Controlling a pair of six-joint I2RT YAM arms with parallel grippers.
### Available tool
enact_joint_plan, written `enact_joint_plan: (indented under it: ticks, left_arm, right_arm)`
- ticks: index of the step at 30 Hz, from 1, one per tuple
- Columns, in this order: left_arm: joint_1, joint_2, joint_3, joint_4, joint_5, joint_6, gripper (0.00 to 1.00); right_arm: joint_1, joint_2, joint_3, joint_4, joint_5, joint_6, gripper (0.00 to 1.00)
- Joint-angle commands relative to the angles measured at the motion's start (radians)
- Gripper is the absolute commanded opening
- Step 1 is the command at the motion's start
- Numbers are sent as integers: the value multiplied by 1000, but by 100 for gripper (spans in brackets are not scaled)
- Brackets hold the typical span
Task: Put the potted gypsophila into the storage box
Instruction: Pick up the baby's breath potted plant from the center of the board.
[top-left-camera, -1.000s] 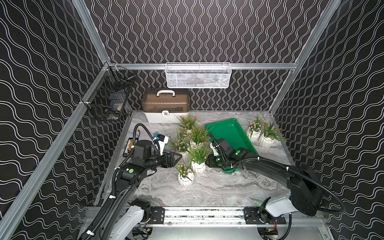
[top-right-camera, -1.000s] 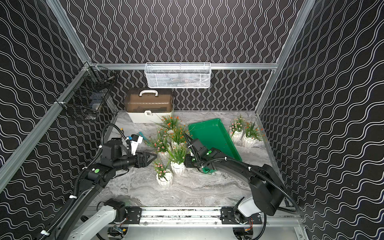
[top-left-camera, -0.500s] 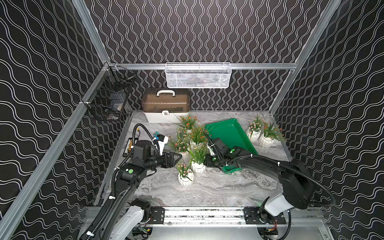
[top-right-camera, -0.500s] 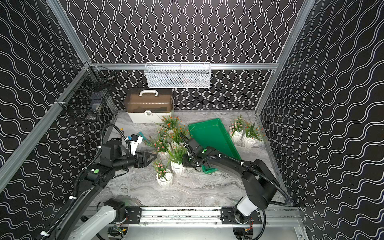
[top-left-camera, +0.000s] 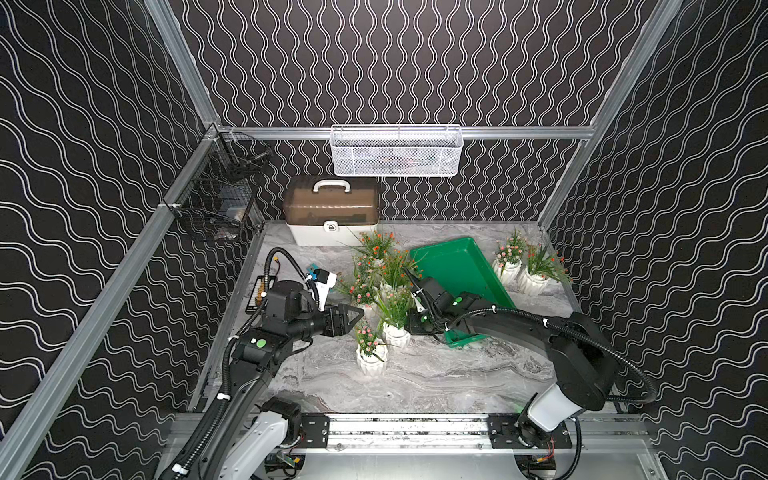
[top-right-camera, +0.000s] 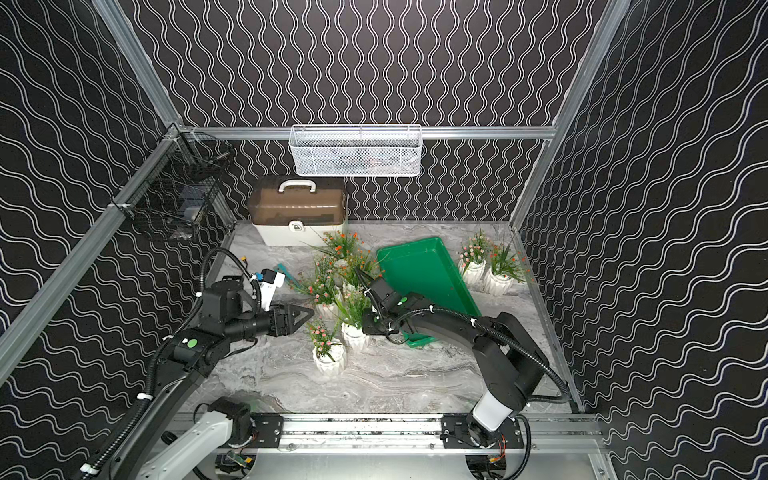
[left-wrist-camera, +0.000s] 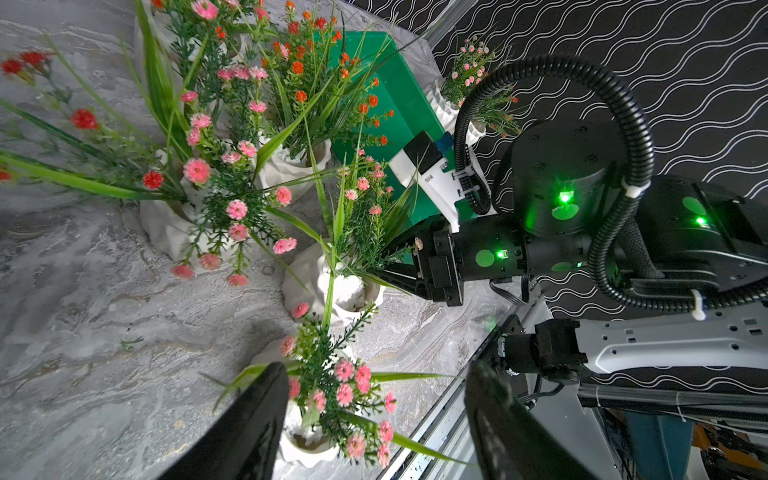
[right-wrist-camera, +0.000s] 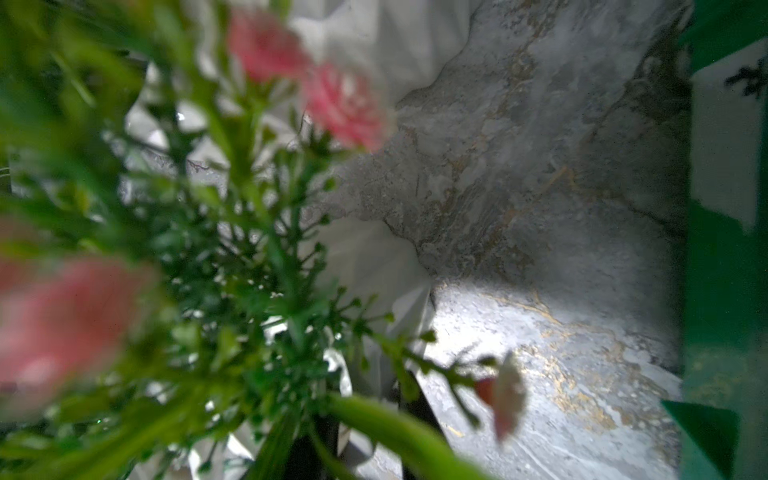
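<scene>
Left gripper (top-left-camera: 356, 320) hangs released, fingers spread and holding nothing, pointing at the front flower pot (top-left-camera: 371, 363) on the marble table (top-left-camera: 436, 374). Just right of that, a second pot (top-left-camera: 395, 334) has the right gripper (left-wrist-camera: 384, 270) at its rim, fingers buried in the stems; whether they pinch it cannot be told. Behind, more pots (top-left-camera: 390, 286) crowd together. Next lies the green tray (top-left-camera: 453, 270), and beyond its right side two pots (top-left-camera: 507, 270) stand on the table.
</scene>
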Motion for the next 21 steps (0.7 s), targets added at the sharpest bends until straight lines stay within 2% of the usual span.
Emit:
enact_joint_plan:
  ticks: [1, 14, 21]
  left_arm:
    - [1, -3, -1, 22, 12, 9, 71]
    - [2, 5, -1, 22, 12, 10, 70]
    - [4, 12, 0, 21, 10, 9, 70]
  right_arm:
    - [6, 8, 5, -15, 15, 10, 24]
    - [6, -31, 1, -46, 48, 6, 11]
    - [8, -115, -8, -75, 78, 1, 4]
